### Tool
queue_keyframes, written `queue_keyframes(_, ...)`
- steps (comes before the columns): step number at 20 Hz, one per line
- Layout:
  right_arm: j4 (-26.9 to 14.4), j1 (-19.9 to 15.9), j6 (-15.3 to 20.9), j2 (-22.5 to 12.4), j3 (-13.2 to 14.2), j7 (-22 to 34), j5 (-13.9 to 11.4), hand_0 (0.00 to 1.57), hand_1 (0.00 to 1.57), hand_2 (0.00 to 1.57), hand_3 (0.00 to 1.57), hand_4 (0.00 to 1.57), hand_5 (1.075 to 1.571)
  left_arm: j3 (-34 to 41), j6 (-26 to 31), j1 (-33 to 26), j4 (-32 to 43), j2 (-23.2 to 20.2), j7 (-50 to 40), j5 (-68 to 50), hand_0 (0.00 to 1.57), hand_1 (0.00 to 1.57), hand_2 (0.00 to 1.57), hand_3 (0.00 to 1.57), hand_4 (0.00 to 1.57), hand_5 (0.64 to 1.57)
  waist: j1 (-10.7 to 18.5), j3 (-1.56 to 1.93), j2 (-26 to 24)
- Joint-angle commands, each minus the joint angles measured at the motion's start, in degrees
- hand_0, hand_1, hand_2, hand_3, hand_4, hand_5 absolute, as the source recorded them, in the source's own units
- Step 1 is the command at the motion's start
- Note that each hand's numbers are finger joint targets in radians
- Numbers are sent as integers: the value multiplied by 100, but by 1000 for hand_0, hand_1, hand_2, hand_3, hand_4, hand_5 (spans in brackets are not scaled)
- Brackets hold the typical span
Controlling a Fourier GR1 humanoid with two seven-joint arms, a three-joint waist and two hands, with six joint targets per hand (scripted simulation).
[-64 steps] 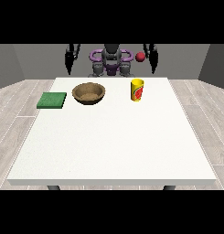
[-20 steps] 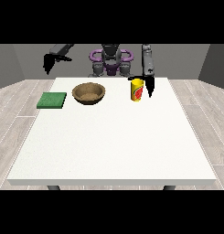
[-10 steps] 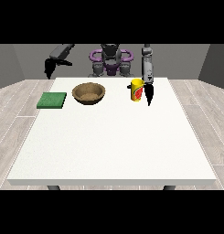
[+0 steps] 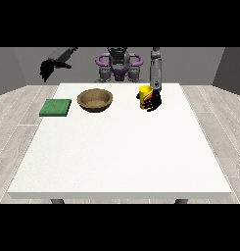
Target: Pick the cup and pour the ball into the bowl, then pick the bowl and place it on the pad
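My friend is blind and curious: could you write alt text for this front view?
A humanoid robot's hand at the view's right is against a yellow cup on a white table. Left of the cup sit a brown bowl and a green pad; the other hand hangs raised above the table's far-left corner.

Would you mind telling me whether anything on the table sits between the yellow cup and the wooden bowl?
Nothing visible does. The yellow cup, with the hand at the view's right against it, stands to the right of the wooden bowl, with only bare table between them.
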State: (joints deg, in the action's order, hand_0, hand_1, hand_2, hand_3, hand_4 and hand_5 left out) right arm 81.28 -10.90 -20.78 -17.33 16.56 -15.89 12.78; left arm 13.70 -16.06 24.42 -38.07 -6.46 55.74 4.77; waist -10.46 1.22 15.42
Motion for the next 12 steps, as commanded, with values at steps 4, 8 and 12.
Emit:
queue_keyframes(4,-249,70,278,130,-16,306,-110,0,0,0,0,0,1570,-433,-404,146,277,149,-690,491,1316,1316,1571,1571,1496,1256,258,-121,-647)
queue_keyframes(8,-693,290,72,-47,76,412,-87,0,0,0,0,0,1569,-767,-800,276,29,-807,-1717,1249,1381,1381,1571,1571,1571,1341,414,-104,-1373)
queue_keyframes(12,-748,264,35,62,-49,559,-67,0,0,0,0,0,1569,-922,-703,879,135,-1710,-2776,1771,1450,1450,1571,1571,1571,1291,393,-108,-1543)
